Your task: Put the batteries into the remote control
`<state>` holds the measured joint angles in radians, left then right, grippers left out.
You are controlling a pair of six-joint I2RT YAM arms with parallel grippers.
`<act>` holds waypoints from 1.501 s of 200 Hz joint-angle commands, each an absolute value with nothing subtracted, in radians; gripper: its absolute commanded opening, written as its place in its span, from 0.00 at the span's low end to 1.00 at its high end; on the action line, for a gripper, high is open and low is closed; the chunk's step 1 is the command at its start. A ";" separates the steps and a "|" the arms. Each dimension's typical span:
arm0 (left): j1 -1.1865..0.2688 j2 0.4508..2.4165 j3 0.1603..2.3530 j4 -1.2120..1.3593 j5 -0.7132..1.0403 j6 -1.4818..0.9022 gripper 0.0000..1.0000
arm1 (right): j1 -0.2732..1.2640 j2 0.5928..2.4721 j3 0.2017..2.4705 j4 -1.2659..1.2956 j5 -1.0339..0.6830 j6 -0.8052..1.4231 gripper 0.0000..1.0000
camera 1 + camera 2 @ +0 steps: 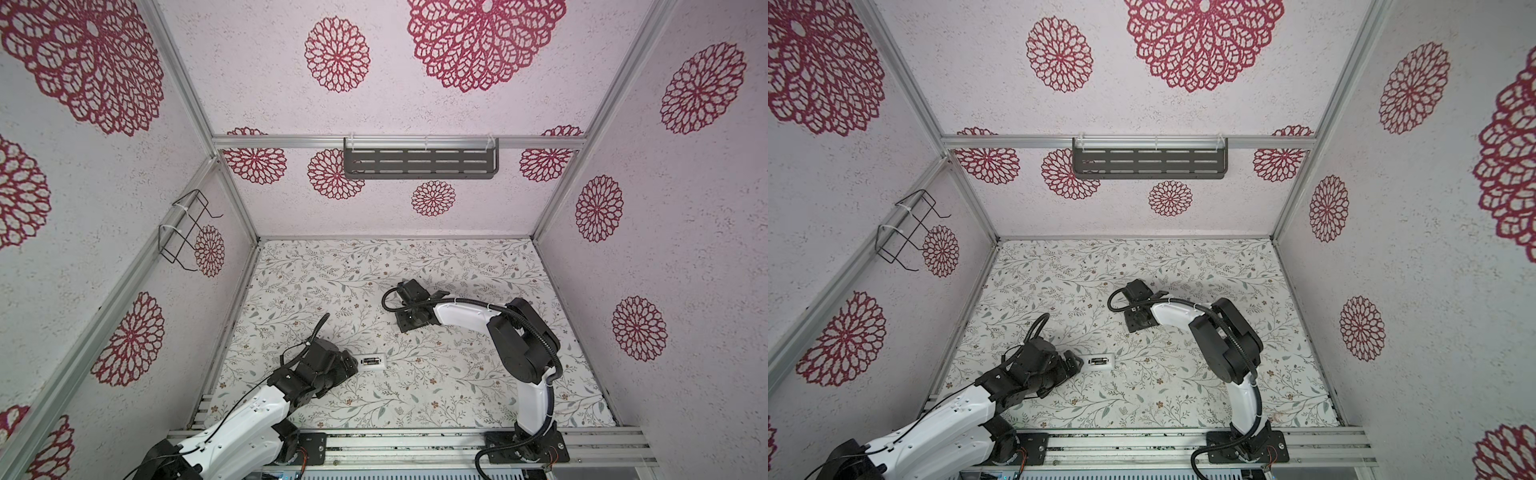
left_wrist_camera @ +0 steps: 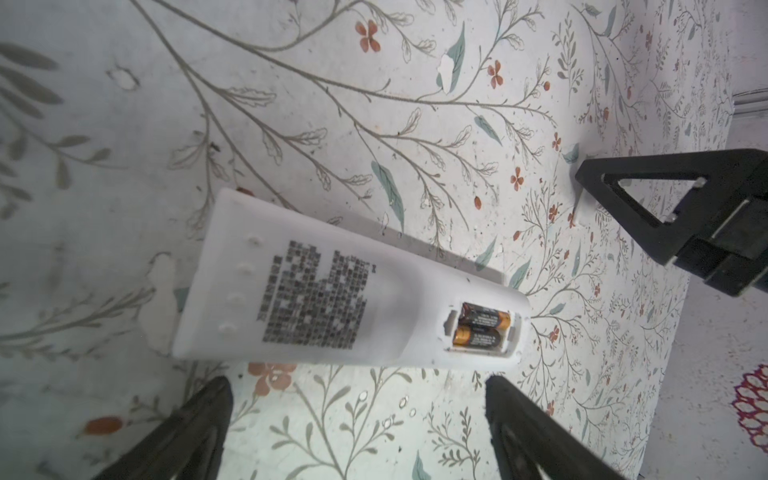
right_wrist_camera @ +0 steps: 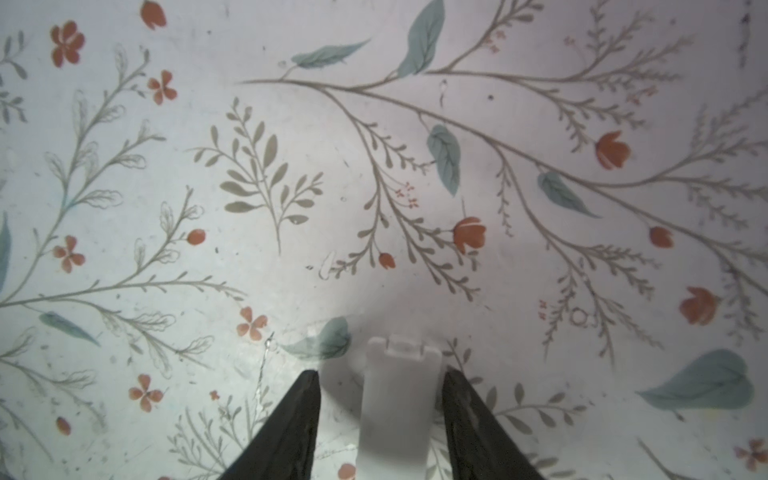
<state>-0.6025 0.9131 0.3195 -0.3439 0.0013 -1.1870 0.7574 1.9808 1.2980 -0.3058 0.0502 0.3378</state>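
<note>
1. Both batteries [image 2: 482, 328], dark with coppery ends, sit side by side in the bay of the remote [image 2: 311, 291], which lies back-up on the flowered table [image 1: 457, 395]
2. Left gripper [image 2: 357, 380]: spread wide and empty, just beside the remote
3. Right gripper [image 3: 378, 374]: straddles the flat white plastic cover [image 3: 395, 415], jaws apart, not clamped
4. Next, likely: pinch the thin cover by its edges and carry it to the bay

Lab robot booth, aluminium frame [image 1: 291, 142], floral wallpapered walls [image 1: 257, 83]
</note>
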 commanded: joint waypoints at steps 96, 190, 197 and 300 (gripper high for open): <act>-0.515 1.149 0.357 -0.088 0.028 -1.085 0.97 | 0.798 1.915 1.144 -0.349 0.039 0.185 0.37; -0.402 0.863 0.413 -0.405 -0.030 -0.988 0.97 | 0.767 1.979 1.220 -0.375 0.023 0.158 0.38; -0.388 0.853 0.420 -0.422 -0.021 -0.978 0.97 | 0.767 1.988 1.226 -0.383 0.027 0.159 0.38; -0.311 0.784 0.459 -0.511 0.026 -0.892 0.97 | 0.776 1.910 1.201 -0.328 -0.027 0.080 0.26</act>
<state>-0.3294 0.7853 0.4393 -0.4919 0.0143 -0.9268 0.7738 1.9610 1.2667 -0.3035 0.0345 0.1352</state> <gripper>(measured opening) 0.974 0.281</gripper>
